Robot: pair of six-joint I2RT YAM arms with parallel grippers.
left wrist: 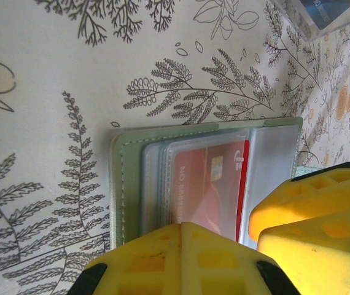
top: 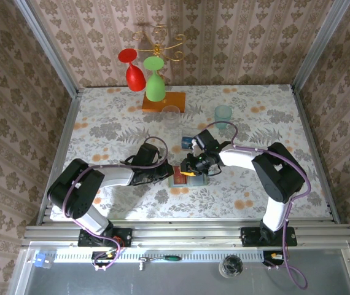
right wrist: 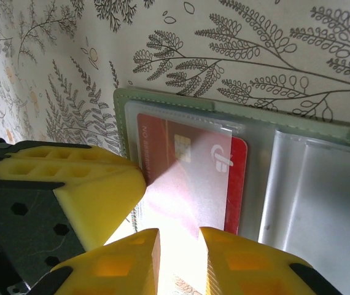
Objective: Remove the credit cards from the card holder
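Top view first. My left arm has its elbow pushed out toward 8 o'clock, with the forearm lying low across the table. That puts the left gripper on the 9 o'clock side of the card holder. My right arm mirrors it, elbow out at 4 o'clock, and the right gripper sits over the holder's 12 o'clock edge. The holder lies just below the middle of the table and is partly covered by both grippers, so I can't read either jaw from up here. There's a blue thing in clear plastic near it at 12 o'clock, too small to call.

Left wrist cam: the left gripper is at 6 o'clock, fingers pressed together with no gap, over the near edge of the open card holder. Whether anything is pinched between them is hidden. The red card sits in a clear sleeve, with its lower part cut off behind my fingers. The right gripper pokes in at 4 o'clock.

Right wrist cam: the right gripper is at 6 o'clock with its jaws a narrow slit apart. Glare washes out that slit, so honestly I can't tell if I'm clamped on the card, the sleeve or nothing. The red card is in the holder's 9 o'clock panel. The left gripper is just beside the card at 8 o'clock.
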